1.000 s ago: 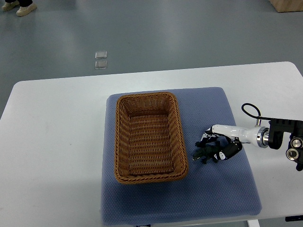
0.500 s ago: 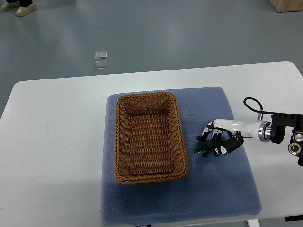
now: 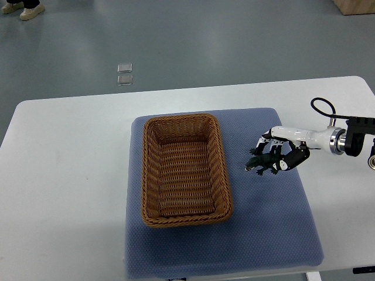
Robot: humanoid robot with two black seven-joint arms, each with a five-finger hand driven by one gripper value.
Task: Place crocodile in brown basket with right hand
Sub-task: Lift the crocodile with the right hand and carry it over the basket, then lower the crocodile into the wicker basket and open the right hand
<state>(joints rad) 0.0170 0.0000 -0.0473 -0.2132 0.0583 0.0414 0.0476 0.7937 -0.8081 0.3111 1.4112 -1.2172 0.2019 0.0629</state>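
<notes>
R hand (image 3: 280, 153) grips crocodile (image 3: 262, 164) | brown basket (image 3: 183, 170) empty

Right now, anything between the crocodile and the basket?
Nothing visible. The right hand grips the crocodile just right of the brown basket; only bare blue mat and the basket's own right wall lie between. Basket empty.
</notes>
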